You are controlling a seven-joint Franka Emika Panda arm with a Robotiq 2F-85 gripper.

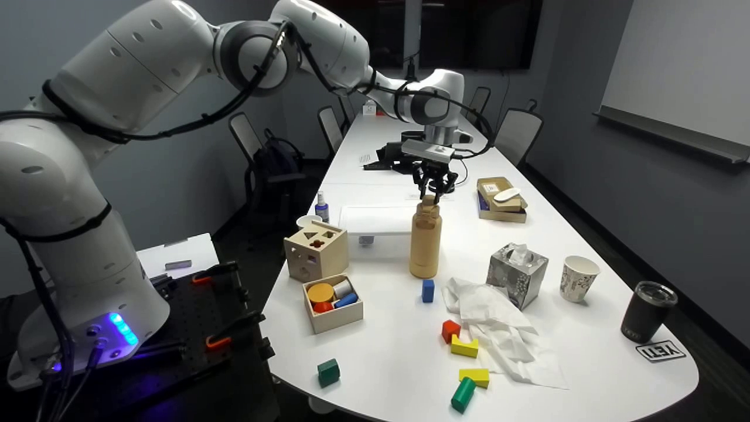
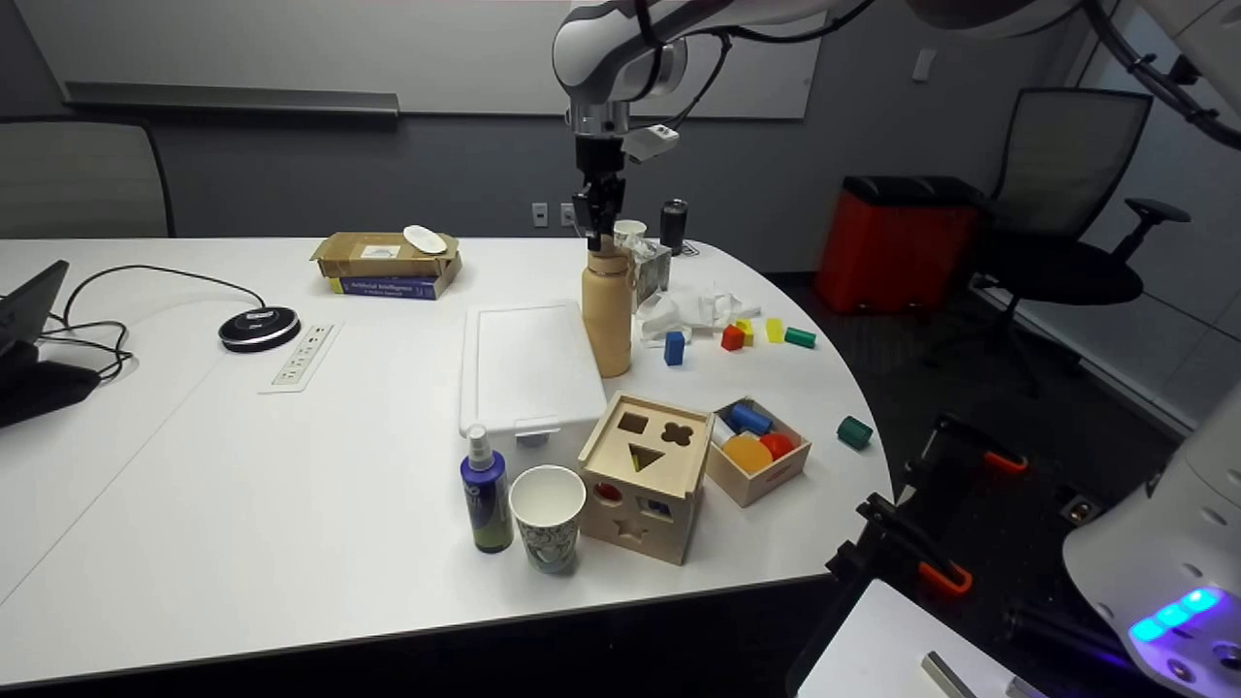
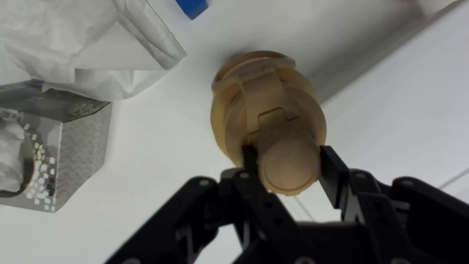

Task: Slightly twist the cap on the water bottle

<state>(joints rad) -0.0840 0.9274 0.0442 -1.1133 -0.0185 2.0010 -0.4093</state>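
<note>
claw (image 3: 288, 159): drawn most of the way together, its two black fingers (image 3: 333, 170) only about as far apart as the cap (image 3: 289, 172) is wide; in the wrist view one finger lies against each side of it, gripping it;
cap: small, round and tan, on the neck of the water bottle (image 1: 425, 249);
water bottle: tall, tan, upright on the white table (image 1: 398, 363), below the claw in both exterior views; left, right, near and far here follow an exterior view;
container (image 1: 375, 220): white-lidded, just left of the bottle and a little farther;
blocks: a blue block (image 1: 428, 291) just nearer than the bottle; a red block (image 1: 450, 331), yellow blocks (image 1: 464, 347) and a green cylinder (image 1: 463, 395) nearer still; a dark green block (image 1: 329, 373) at near left;
wooden toys: a shape-sorter box (image 1: 316, 253) at left, a tray of shapes (image 1: 338, 320) just nearer;
tissue box (image 1: 515, 278): right of the bottle, with crumpled tissue paper (image 1: 486, 310) beside it;
cups: a paper cup (image 1: 579, 278) farther right, then a black tumbler (image 1: 646, 313)
</note>
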